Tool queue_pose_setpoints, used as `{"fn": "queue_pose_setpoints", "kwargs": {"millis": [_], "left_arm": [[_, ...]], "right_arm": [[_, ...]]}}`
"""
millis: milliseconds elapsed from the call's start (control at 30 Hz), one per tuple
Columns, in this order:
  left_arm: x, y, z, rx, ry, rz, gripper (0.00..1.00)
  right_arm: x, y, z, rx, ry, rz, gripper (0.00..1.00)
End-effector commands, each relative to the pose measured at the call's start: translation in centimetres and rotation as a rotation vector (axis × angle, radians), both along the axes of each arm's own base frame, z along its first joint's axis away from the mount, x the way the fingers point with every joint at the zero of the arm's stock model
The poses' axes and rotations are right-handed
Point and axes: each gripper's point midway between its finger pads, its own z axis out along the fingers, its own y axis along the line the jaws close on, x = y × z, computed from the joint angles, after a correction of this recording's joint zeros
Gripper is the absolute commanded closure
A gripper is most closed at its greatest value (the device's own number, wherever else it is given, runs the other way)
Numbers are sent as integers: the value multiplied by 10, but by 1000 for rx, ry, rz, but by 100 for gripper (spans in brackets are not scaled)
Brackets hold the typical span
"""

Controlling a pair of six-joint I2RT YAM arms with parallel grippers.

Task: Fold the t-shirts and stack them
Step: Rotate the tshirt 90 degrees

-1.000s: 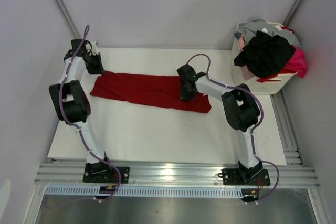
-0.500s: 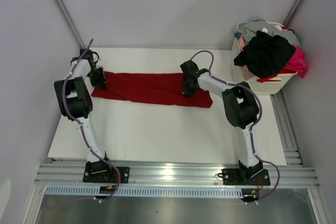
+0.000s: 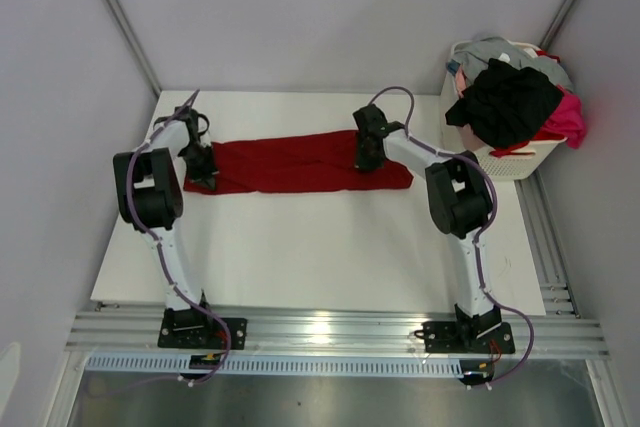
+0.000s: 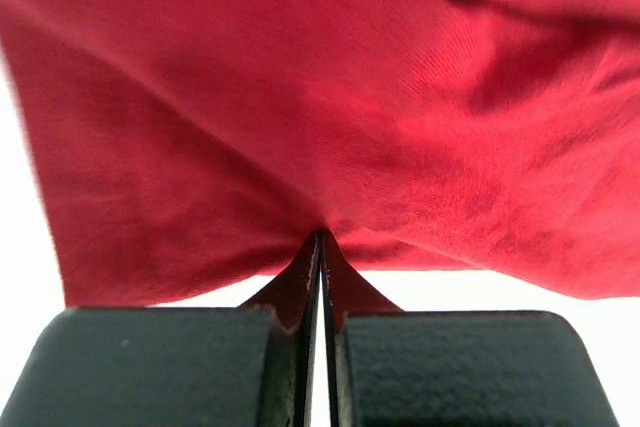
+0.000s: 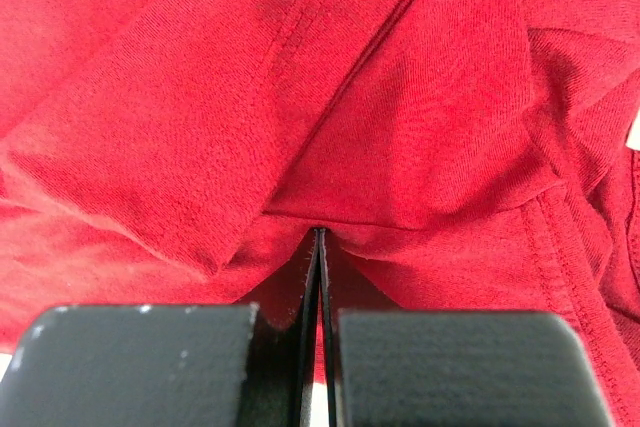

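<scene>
A dark red t-shirt [image 3: 290,161] lies stretched in a long band across the far part of the white table [image 3: 300,247]. My left gripper [image 3: 203,169] is shut on its left end; in the left wrist view the cloth [image 4: 330,117] is pinched between the closed jaws [image 4: 321,239]. My right gripper [image 3: 366,160] is shut on the shirt towards its right end, with folded cloth and a seam [image 5: 330,97] above the closed jaws [image 5: 319,235]. More t-shirts, black [image 3: 505,102], pink [image 3: 568,117] and grey [image 3: 497,48], are heaped in a basket.
A white laundry basket [image 3: 512,159] stands at the table's far right corner, just right of the right arm. Grey walls close in the table at the back and sides. An aluminium rail [image 3: 330,332] runs along the near edge.
Both grippers have moved with the red shirt: the left end came nearer and rightwards, the right end went farther back. The band now lies nearly level instead of slanting down to the right.
</scene>
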Motion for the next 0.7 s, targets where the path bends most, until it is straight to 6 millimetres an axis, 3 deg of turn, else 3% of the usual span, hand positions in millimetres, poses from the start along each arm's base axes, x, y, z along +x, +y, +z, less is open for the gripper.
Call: {"fn": "queue_pose_setpoints", "kwargs": {"millis": [0,33,267,433,533,600,667], "left_arm": [[-20,-8,17,21,19,-2,100],[-33,-11,10,18,53,-2,99],[-72,-27,3,-21,132,-15,99],[-94,-58,5,-50,155,-77,100],[-86,-72,30,-96,76,-81,99],[-64,-65,60,-59,-16,-89,99],[-40,-57,78,-21,-81,-106,99]], "right_arm": [[32,-4,-1,-27,-64,5,100],[34,-3,-2,-27,-62,7,100],[51,4,-12,-17,-64,26,100],[57,4,-16,0,-67,17,100],[54,5,-16,13,-53,16,100],[51,6,-12,20,-59,22,100],[47,5,-7,28,-65,23,100]]}}
